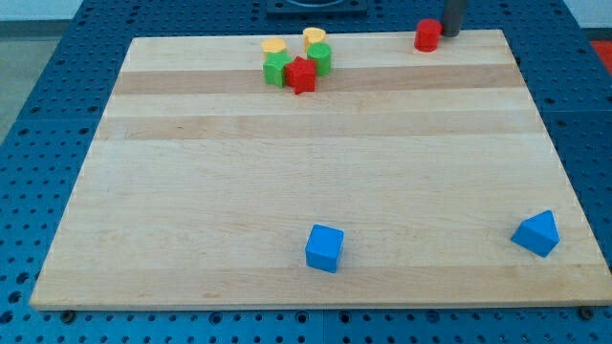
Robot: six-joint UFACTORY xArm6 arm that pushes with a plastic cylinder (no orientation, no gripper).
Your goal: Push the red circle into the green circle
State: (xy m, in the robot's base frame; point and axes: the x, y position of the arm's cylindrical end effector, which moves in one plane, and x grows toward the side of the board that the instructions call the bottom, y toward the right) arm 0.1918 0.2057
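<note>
A pale wooden worktop (316, 172) with smooth plastic blocks. At upper right, the dark rod's tip (448, 33) touches the right side of the red circle (427, 35), seemingly placed to shove it left toward the green circle (319, 59) in the upper-centre cluster. There are no jaws.

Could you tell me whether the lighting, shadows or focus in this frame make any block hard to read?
In the camera view, lighting is even and soft, with no glare on the board; shadows are faint and short; the blue blocks are sharp, while the cluster by the green circle is small and softer; my tip sits right of the red circle, cropped above.
</note>
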